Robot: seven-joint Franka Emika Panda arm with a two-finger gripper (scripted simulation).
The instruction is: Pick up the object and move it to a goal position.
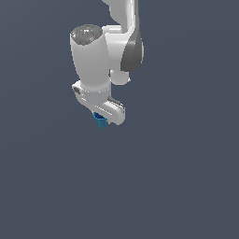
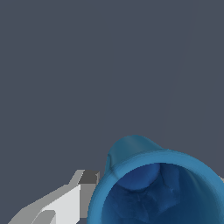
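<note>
The small blue cup-like cylinder (image 1: 100, 121) sticks out just below my white gripper (image 1: 103, 117) in the exterior view, mostly hidden by the hand. In the wrist view the blue cup (image 2: 157, 183) fills the near part of the picture, its hollow top facing the camera. One grey-tipped finger (image 2: 83, 183) presses against its side; the other finger is hidden behind the cup. My gripper is shut on the cup. I cannot tell from these views whether it is lifted off the floor.
The white arm (image 1: 107, 51) reaches down from the top of the exterior view. Around it is only a plain dark grey floor (image 1: 177, 177). No goal marker shows in either view.
</note>
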